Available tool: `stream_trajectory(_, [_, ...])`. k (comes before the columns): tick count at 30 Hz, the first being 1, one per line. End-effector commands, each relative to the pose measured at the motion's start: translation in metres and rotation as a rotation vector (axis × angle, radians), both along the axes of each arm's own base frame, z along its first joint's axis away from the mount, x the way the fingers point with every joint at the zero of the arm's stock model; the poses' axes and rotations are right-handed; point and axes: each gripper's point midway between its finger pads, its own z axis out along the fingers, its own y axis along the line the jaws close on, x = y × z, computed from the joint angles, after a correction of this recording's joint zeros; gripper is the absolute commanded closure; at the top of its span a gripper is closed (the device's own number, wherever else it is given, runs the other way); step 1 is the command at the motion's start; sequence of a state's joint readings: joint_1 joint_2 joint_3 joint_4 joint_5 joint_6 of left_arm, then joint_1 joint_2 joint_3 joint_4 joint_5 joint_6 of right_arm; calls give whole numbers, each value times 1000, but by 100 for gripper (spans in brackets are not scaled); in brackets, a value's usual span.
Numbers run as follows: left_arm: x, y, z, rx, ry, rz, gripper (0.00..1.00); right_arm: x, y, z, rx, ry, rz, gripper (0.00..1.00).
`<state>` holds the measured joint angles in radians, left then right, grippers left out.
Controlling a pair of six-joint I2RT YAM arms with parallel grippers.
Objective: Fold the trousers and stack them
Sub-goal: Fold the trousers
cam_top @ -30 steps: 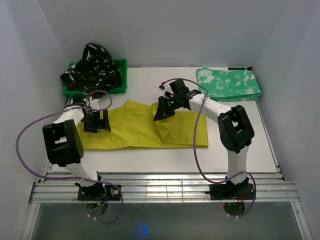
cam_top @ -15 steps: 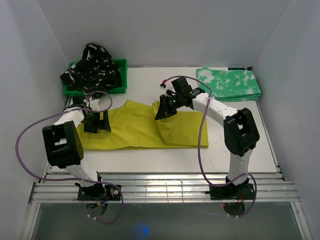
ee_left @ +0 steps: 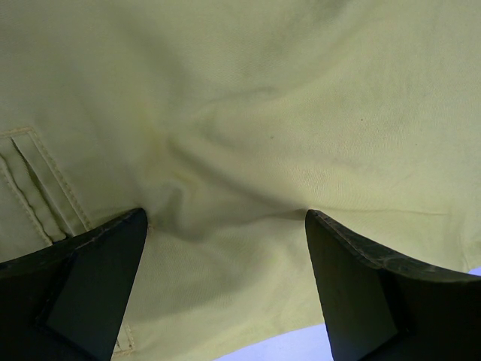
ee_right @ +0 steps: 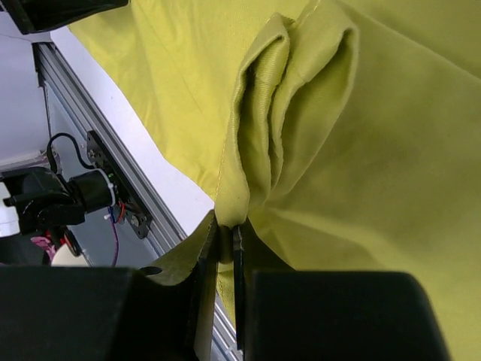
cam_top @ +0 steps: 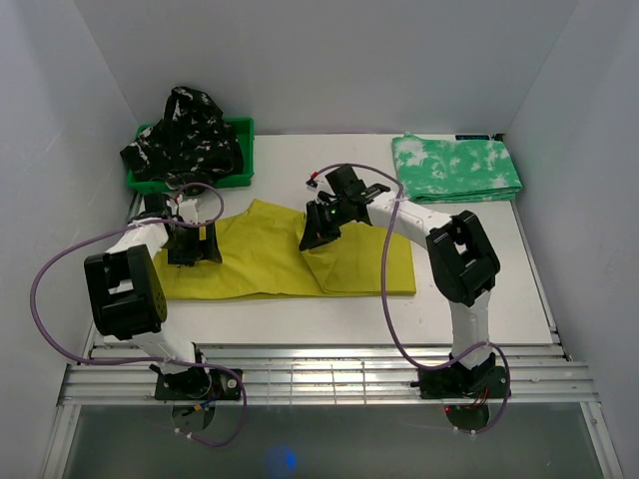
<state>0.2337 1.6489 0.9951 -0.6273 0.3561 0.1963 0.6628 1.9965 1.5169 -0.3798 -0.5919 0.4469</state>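
The mustard-yellow trousers (cam_top: pixel 270 261) lie across the table middle, their right part folded over. My right gripper (cam_top: pixel 318 222) is shut on a bunched fold of this yellow cloth (ee_right: pixel 259 135) and holds it raised over the pair's middle. My left gripper (cam_top: pixel 193 242) is open, fingers (ee_left: pixel 83 278) pressed down on the yellow cloth (ee_left: pixel 248 135) at its left end, near a stitched seam. The green-and-white mottled pair (cam_top: pixel 456 168) lies folded at the back right. The black pair with white pattern (cam_top: pixel 185 133) is heaped in the green bin (cam_top: pixel 240 140) at the back left.
White walls close in the table on three sides. A metal rail (cam_top: pixel 329 379) runs along the near edge by the arm bases. Purple cables (cam_top: pixel 60 269) loop from both arms.
My right gripper has carried the held fold of yellow cloth leftward, toward the pair's middle. The folded flap has widened. My left gripper has stayed pressed on the left end.
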Motion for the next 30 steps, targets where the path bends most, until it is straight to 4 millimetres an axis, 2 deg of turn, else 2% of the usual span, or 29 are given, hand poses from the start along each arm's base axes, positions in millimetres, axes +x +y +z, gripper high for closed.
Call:
stream_trajectory(1, [-42, -10, -22, -46, 161, 26, 2, 8, 22, 18, 59, -49, 5, 92])
stream_trajectory(7, [-44, -11, -23, -50, 164, 33, 2, 8, 30, 2, 67, -5, 14, 92])
stream_trajectory(13, [-45, -10, -21, -46, 159, 33, 2, 8, 39, 0, 94, 8, 23, 92])
stream_trajectory(14, [-44, -10, -21, -44, 158, 35, 2, 7, 41, 1, 104, 13, 28, 90])
stream_trajectory(17, [-43, -10, -20, -43, 153, 41, 2, 6, 49, 5, 162, 25, 59, 64])
stream_trajectory(18, [-43, -10, -19, -43, 153, 41, 2, 4, 51, 7, 172, 31, 64, 62])
stream_trajectory(19, [-42, -10, -17, -45, 144, 39, 2, 4, 53, 10, 189, 28, 68, 58])
stream_trajectory(20, [-43, -10, -17, -44, 145, 40, 2, 1, 56, 13, 205, 34, 77, 46])
stream_trajectory(21, [-41, -10, -16, -45, 138, 40, 2, -3, 58, 19, 232, 45, 95, 41])
stream_trajectory(23, [-40, -10, -13, -44, 131, 37, 2, -2, 63, 28, 273, 43, 103, 36])
stream_trajectory(26, [-36, -11, -5, -52, 105, 25, 2, 2, 66, 53, 327, -7, 135, 30])
stream_trajectory(29, [-30, -21, 15, -100, 46, -8, 2, 7, 59, 80, 382, -65, 177, 30])
stream_trajectory(30, [-27, -24, 23, -116, 23, -20, 2, 10, 49, 94, 400, -95, 184, 30])
